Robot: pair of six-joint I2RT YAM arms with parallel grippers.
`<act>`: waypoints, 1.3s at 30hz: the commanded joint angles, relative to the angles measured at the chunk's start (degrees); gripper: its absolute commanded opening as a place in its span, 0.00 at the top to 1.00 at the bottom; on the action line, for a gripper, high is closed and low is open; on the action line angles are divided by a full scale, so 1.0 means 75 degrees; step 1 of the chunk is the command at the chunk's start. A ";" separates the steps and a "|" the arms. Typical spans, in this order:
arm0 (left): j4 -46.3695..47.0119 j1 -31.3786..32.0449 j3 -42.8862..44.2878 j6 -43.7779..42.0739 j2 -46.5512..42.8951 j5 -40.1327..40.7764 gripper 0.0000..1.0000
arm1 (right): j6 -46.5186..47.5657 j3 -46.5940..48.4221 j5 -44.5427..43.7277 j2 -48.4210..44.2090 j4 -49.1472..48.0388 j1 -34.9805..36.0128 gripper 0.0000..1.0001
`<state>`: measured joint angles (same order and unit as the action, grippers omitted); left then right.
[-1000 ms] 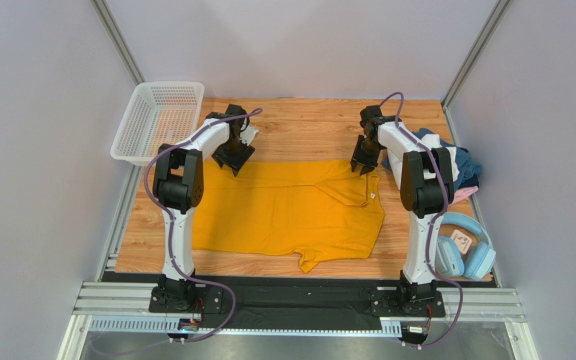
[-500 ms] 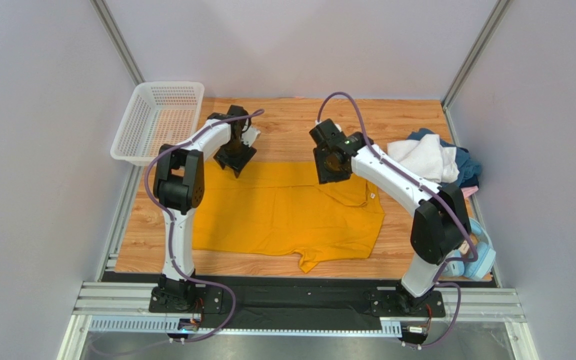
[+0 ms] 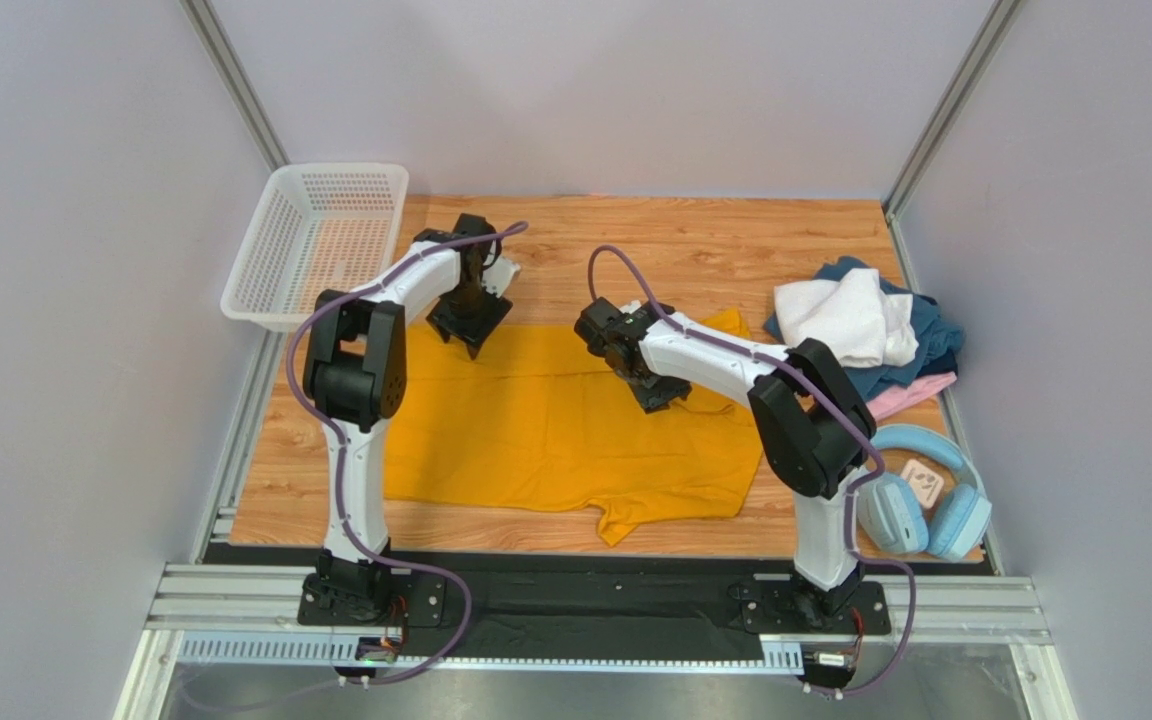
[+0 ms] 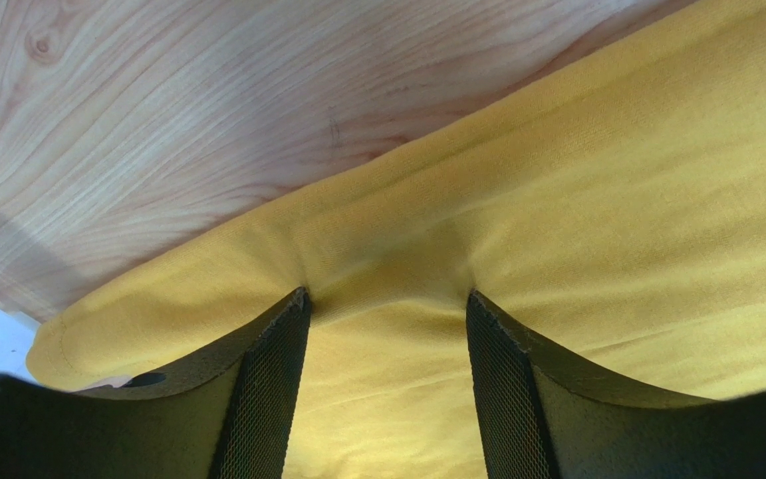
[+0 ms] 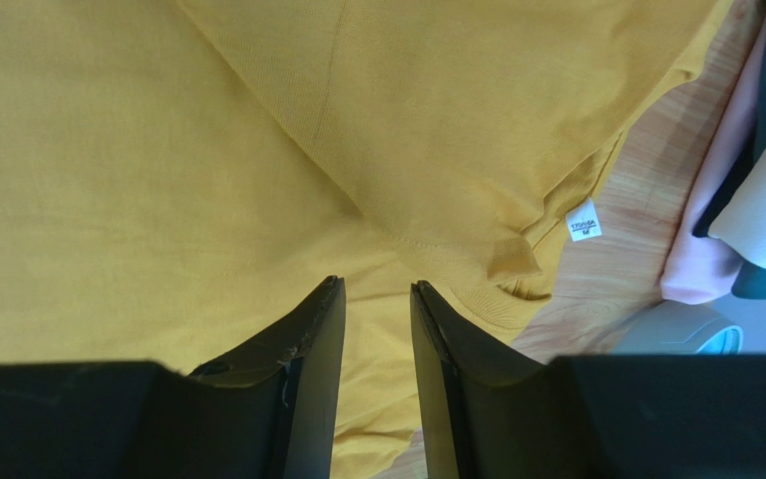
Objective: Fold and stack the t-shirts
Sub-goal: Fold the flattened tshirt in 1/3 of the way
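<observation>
The mustard-yellow t-shirt (image 3: 537,435) lies spread on the wooden table. My left gripper (image 3: 470,327) is at its far left edge. In the left wrist view it (image 4: 387,299) stands open, both fingertips pressing into the cloth (image 4: 597,200), which puckers between them. My right gripper (image 3: 657,398) hangs over the shirt's upper middle. Its jaws (image 5: 377,284) stand a narrow gap apart with nothing between them, just short of a folded-over flap (image 5: 437,130) and the collar label (image 5: 583,222). White (image 3: 845,315), dark blue (image 3: 940,338) and pink (image 3: 916,393) t-shirts lie heaped at the right.
A white mesh basket (image 3: 312,248) stands at the far left corner. Light-blue headphones (image 3: 928,503) lie at the near right edge, below the heap. Grey walls and metal posts close in the table on three sides.
My right arm has swung left from the shirt's far right corner to its upper middle. The shirt's far right corner now sits a little differently. The left arm has not moved.
</observation>
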<state>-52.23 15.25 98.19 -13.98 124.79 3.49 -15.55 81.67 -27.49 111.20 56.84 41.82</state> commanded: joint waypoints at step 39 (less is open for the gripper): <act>0.0178 0.0006 -0.0377 -0.0234 -0.0830 0.0379 0.36 | -0.0048 0.0290 -0.0191 0.0865 -0.0536 -0.0514 1.00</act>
<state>-51.31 15.25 95.74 -14.55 121.78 5.74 -15.42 83.15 -29.45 117.97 54.13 39.09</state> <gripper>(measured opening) 0.639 0.080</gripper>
